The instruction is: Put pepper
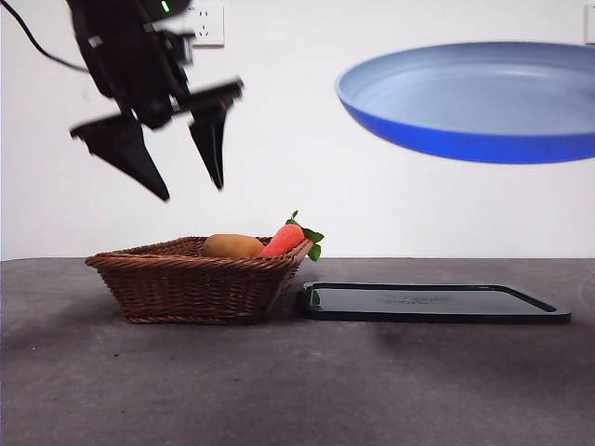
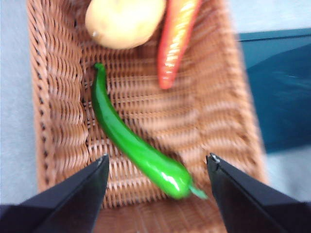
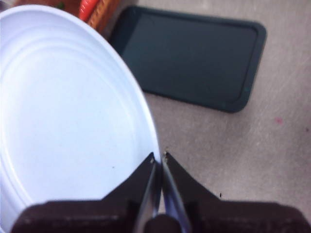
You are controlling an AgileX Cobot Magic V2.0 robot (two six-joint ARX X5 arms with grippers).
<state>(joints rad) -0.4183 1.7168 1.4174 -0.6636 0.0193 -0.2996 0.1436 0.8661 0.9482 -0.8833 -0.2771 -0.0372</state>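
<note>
Right gripper [image 3: 158, 160] pinches the rim of the blue plate [image 1: 483, 98], held in the air above the dark tray [image 1: 432, 303]; left gripper [image 2: 156, 167], jaws spread, hangs over the wicker basket [image 1: 195, 283].

Lower the left gripper squarely, jaws straddling the pepper [image 2: 133, 143] across its width near mid-length.

The pepper lies flat on the basket floor, long axis diagonal; the pointed end appears to face the potato [image 2: 124, 22], though blur hampers certainty.

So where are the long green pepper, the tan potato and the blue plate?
Long green pepper [image 2: 131, 143], left wrist view, mid-body.
Tan oval potato [image 2: 124, 22], left wrist view, centre.
Round blue plate [image 1: 465, 144], front view, underside.
</note>
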